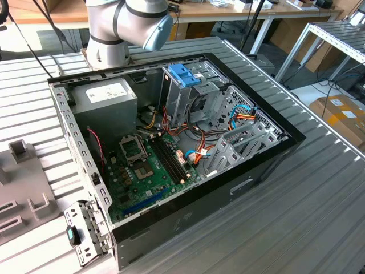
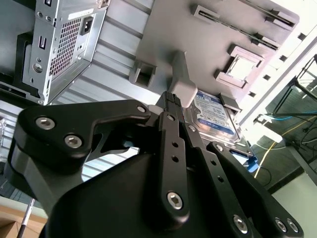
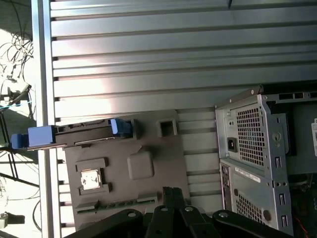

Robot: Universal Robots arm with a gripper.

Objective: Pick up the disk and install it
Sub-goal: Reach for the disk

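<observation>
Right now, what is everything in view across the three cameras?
table: one, ribbed grey, under everything
computer case: one, black, open, on the table
power supply: one, grey, inside the case
drive cage: one, blue-topped metal, inside the case
circuit board: one, green, on the case floor
tray: one, grey, beside the case
disk: one, silver, blue rails, at the tray's edge
arm: one, grey, past the case
gripper: one, black, above the tray, fingers together
</observation>
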